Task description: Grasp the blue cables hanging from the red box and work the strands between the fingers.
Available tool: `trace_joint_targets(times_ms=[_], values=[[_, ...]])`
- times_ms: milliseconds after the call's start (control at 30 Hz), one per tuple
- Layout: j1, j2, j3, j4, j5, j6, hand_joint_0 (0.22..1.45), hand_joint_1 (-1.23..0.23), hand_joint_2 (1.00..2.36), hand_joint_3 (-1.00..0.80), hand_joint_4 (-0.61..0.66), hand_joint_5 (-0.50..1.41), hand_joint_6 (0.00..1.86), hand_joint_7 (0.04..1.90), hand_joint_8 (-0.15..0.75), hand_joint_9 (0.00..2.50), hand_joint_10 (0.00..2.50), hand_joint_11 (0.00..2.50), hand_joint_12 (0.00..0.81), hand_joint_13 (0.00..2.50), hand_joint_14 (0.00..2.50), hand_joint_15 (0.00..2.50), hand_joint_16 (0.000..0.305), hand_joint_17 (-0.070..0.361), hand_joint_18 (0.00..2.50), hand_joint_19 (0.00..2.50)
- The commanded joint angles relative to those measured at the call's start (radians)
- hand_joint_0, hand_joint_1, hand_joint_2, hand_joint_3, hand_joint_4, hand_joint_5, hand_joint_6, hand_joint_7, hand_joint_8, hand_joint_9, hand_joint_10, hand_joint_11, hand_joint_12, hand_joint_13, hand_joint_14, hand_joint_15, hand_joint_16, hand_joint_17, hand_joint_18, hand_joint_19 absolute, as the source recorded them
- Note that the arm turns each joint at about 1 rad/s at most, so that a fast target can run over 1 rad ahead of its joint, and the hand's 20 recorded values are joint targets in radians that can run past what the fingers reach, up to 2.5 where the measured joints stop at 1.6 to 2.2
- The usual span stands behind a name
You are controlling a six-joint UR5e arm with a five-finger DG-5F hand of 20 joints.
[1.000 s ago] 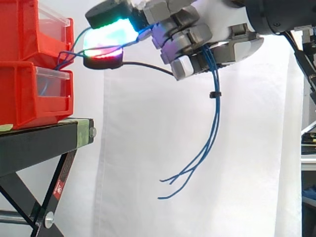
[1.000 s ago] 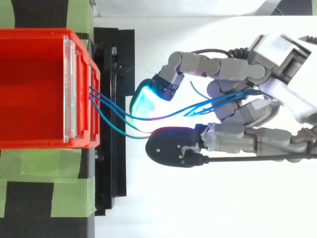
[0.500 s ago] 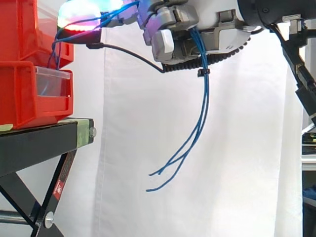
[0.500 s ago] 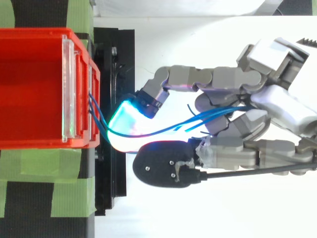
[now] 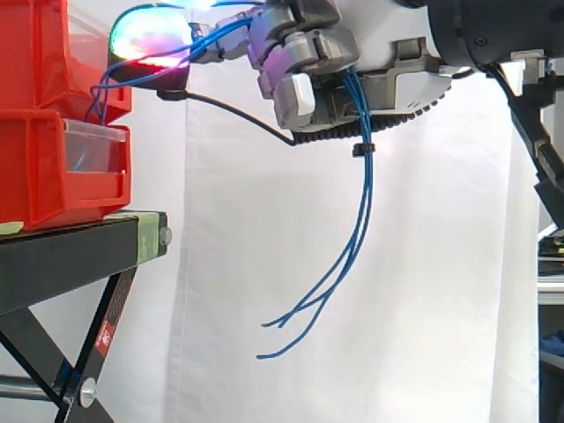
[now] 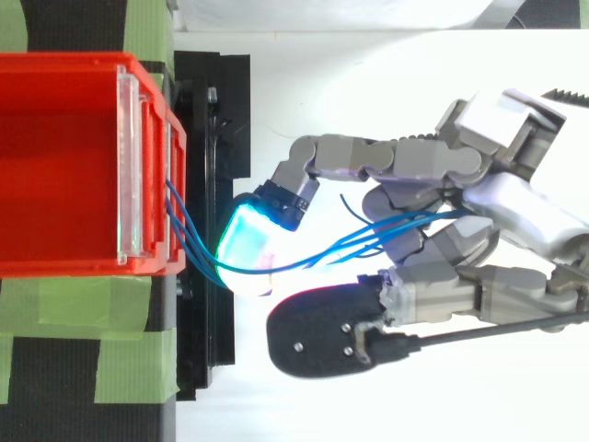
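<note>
The hand (image 6: 515, 212) has edged slightly closer to the bin (image 6: 55, 166), and its thumb (image 6: 322, 336) has swung clear of the glowing pad (image 6: 247, 253). The cables (image 5: 359, 211) stay clamped between curled fingers, ends dangling. It looks mid-working, grip intact.

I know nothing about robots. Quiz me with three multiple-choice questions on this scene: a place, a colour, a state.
1. Where do the thin blue cables have their loose ends? A) dangling below the robot's hand B) round a hook C) on the floor
2. Colour of the small tie round the strands? A) white B) black C) yellow
3. The hand is: A) open, clear of the cables B) flat on a table C) curled round the cables
Answers: A, the ends hang free in the side view; B, it is a dark band just under the fingers; C, strands run between bent fingers.
</note>
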Motion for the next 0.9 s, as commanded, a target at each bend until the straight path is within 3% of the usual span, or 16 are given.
trace_joint_targets(times_ms=[0, 233, 367, 533, 567, 633, 733, 767, 867], values=[[0.002, 0.0, -0.011, 0.032, 0.003, -0.023, 0.76, -0.65, 1.01, -0.85, 0.23, 0.41, 0.01, 1.32, 0.439, 1.05, 2.5, 2.5, 0.486, 1.47, 2.5, 1.59, 0.056, 0.125, 1.79, 0.83], [0.002, 0.0, -0.01, 0.026, 0.004, -0.047, 0.75, -0.64, 1.0, -0.95, 0.26, 0.46, 0.01, 1.43, 0.439, 1.05, 2.5, 2.5, 0.486, 1.47, 2.5, 1.59, 0.056, 0.125, 1.79, 0.83], [0.002, 0.001, -0.01, 0.024, 0.004, -0.049, 0.85, -0.69, 1.01, -0.86, 0.21, 0.51, 0.0, 1.54, 0.439, 1.05, 2.5, 2.5, 0.486, 1.47, 2.5, 1.59, 0.056, 0.125, 1.79, 0.83], [0.004, 0.001, -0.01, 0.024, 0.004, -0.052, 0.87, -0.7, 1.01, -0.7, 0.19, 0.44, 0.28, 1.51, 0.439, 1.05, 2.5, 2.5, 0.486, 1.47, 2.5, 1.59, 0.056, 0.125, 1.79, 0.83], [0.004, 0.001, -0.01, 0.026, 0.004, -0.058, 0.86, -0.69, 1.01, -0.62, 0.17, 0.41, 0.48, 1.4, 0.439, 1.05, 2.5, 2.5, 0.486, 1.47, 2.5, 1.59, 0.056, 0.125, 1.79, 0.83], [0.004, 0.001, -0.01, 0.028, 0.006, -0.067, 0.83, -0.69, 1.02, -0.44, 0.13, 0.42, 0.57, 1.37, 0.439, 1.05, 2.5, 2.5, 0.486, 1.47, 2.5, 1.59, 0.056, 0.125, 1.79, 0.83], [0.004, 0.0, -0.01, 0.028, 0.006, -0.073, 0.83, -0.67, 1.01, -0.25, 0.14, 0.48, 0.43, 1.39, 0.439, 1.05, 2.5, 2.5, 0.486, 1.47, 2.5, 1.59, 0.056, 0.125, 1.79, 0.83], [0.004, 0.0, -0.011, 0.028, 0.006, -0.077, 0.84, -0.66, 1.01, -0.19, 0.17, 0.53, 0.24, 1.47, 0.439, 1.05, 2.5, 2.5, 0.486, 1.47, 2.5, 1.59, 0.056, 0.125, 1.79, 0.83], [0.004, 0.0, -0.01, 0.028, 0.006, -0.083, 0.86, -0.67, 1.0, -0.16, 0.2, 0.58, 0.03, 1.54, 0.439, 1.05, 2.5, 2.5, 0.486, 1.47, 2.5, 1.59, 0.056, 0.125, 1.79, 0.83]])
